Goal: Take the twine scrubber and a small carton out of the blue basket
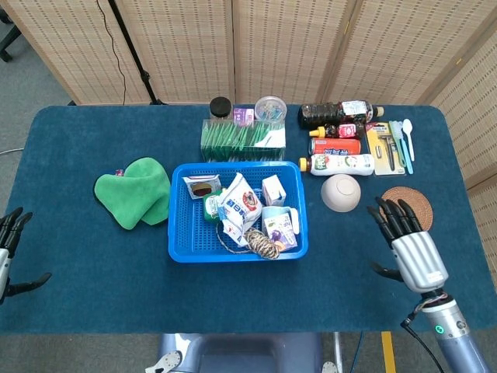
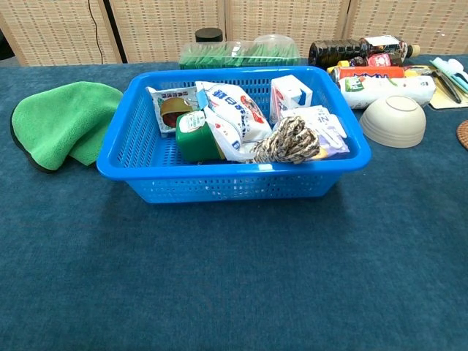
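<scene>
The blue basket (image 1: 180, 247) (image 2: 131, 139) stands mid-table, holding mixed goods. The twine scrubber (image 1: 264, 245) (image 2: 291, 140) lies at its front right, resting on the other goods. A small white carton (image 1: 273, 189) (image 2: 289, 94) stands at the back right of the basket. My right hand (image 1: 408, 245) hovers open over the table to the right of the basket, fingers spread, palm down. My left hand (image 1: 8, 249) shows at the far left edge, open and empty. Neither hand appears in the chest view.
A green cloth (image 1: 136, 191) lies left of the basket. An overturned bowl (image 1: 341, 193), a cork coaster (image 1: 407, 203), bottles (image 1: 338, 146), brushes (image 1: 397, 144) and a green box (image 1: 242, 138) fill the back and right.
</scene>
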`<control>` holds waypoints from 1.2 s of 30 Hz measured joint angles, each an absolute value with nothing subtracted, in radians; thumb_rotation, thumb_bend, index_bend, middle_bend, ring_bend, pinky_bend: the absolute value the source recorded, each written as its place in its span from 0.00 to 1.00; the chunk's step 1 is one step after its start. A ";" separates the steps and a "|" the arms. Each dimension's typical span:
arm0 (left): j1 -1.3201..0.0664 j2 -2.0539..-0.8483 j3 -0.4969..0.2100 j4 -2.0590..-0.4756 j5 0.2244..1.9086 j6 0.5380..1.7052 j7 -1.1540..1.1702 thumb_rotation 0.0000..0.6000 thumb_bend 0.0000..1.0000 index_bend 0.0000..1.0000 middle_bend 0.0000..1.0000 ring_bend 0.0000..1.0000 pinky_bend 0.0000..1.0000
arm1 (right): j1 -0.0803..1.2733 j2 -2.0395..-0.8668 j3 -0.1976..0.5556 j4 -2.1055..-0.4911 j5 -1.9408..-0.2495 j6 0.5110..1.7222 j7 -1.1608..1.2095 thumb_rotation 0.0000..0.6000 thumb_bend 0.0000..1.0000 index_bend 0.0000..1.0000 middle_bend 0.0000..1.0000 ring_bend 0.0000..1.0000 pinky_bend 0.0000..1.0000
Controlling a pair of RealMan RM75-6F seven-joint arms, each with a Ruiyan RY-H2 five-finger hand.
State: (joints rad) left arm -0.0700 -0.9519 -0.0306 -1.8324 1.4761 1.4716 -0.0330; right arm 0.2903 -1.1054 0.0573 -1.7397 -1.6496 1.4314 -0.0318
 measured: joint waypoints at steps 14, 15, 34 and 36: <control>-0.069 -0.940 -0.037 -1.834 1.470 1.472 -0.059 1.00 0.00 0.00 0.00 0.00 0.00 | 0.533 -1.111 0.135 -1.947 -1.553 1.069 -0.138 1.00 0.00 0.00 0.00 0.00 0.14; -0.070 -0.940 -0.037 -1.834 1.469 1.470 -0.060 1.00 0.00 0.00 0.00 0.00 0.00 | 0.544 -1.122 0.140 -1.952 -1.537 1.058 -0.155 1.00 0.00 0.00 0.00 0.00 0.15; -0.063 -0.937 -0.028 -1.838 1.483 1.476 -0.055 1.00 0.00 0.00 0.00 0.00 0.00 | 0.698 -1.331 0.173 -2.014 -1.267 0.954 -0.516 1.00 0.00 0.08 0.07 0.05 0.27; -0.063 -0.939 -0.026 -1.839 1.487 1.476 -0.048 1.00 0.00 0.00 0.00 0.00 0.00 | 0.710 -1.354 0.172 -2.006 -1.245 0.955 -0.540 1.00 0.00 0.10 0.08 0.06 0.28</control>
